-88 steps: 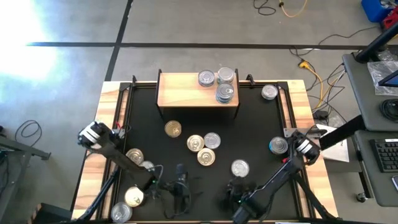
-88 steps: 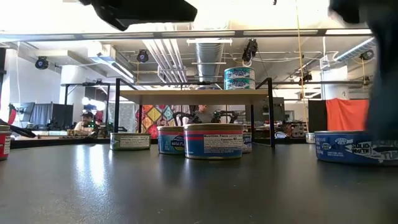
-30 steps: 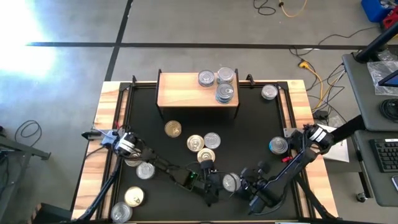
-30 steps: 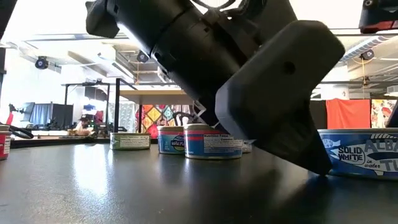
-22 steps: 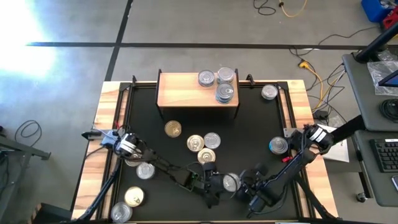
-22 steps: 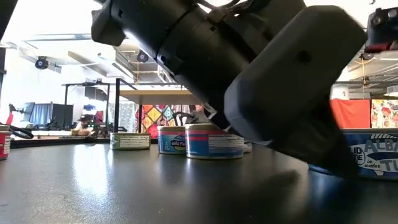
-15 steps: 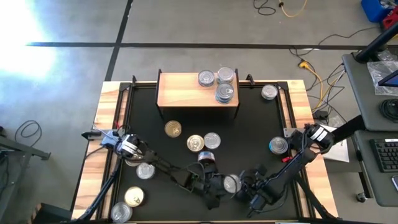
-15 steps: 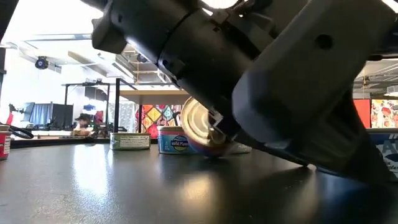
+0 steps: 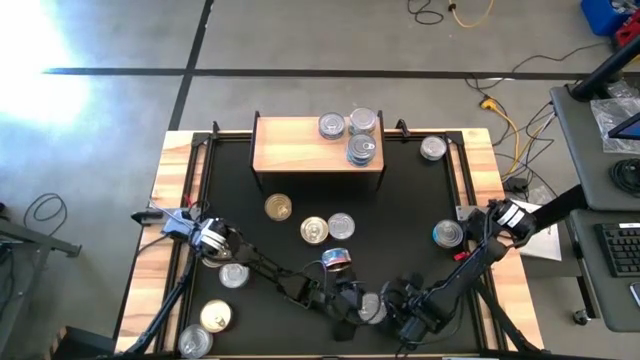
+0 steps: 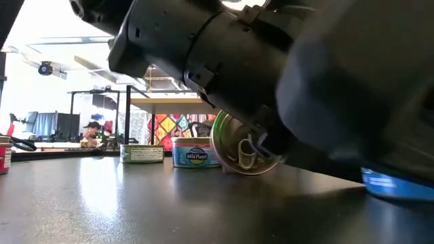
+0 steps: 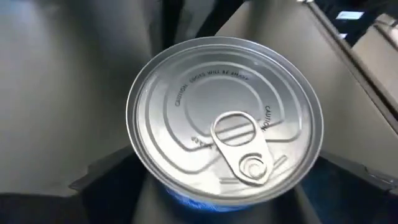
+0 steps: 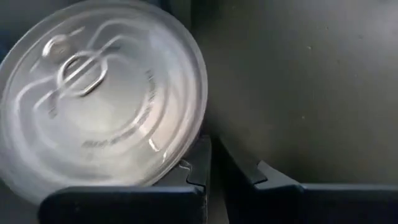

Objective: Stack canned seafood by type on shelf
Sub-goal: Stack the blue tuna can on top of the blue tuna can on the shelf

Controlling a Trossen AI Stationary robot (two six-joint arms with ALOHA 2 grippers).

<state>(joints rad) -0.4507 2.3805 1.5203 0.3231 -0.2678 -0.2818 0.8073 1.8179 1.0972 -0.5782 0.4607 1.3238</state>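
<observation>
A silver-lidded can with a blue wall (image 9: 372,307) (image 11: 227,121) stands flat near the table's front edge. My left gripper (image 9: 358,303) is open, with one finger on each side of this can; I cannot tell whether they touch it. My right gripper (image 9: 393,304) (image 12: 208,165) is shut at the can's right side. A can with a pink and blue wall (image 9: 337,260) (image 10: 244,146) stands tipped on its rim and leans against my left arm's wrist. The shelf (image 9: 290,145) holds at least four cans (image 9: 362,150), two of them stacked. My right gripper lies with the outer side of one shut finger (image 12: 194,167) against the rim of the blue can's lid (image 12: 180,158), on the can's right side. The fingers slant down from the table's right. The can stands flat on the table.
Loose cans stand mid-table (image 9: 314,231) (image 9: 341,226) (image 9: 278,207), by the left edge (image 9: 233,274) (image 9: 216,318), and at the right (image 9: 447,234) (image 9: 433,148). The black tabletop (image 9: 420,200) has a raised wooden rim. A person sits far off in the room (image 10: 89,132).
My left gripper has sunk and tipped further down around the blue can. Its wrist has knocked the pink and blue can from flat up onto its rim. The blue can has slid a little toward the near edge. My right gripper has come down toward that can.
</observation>
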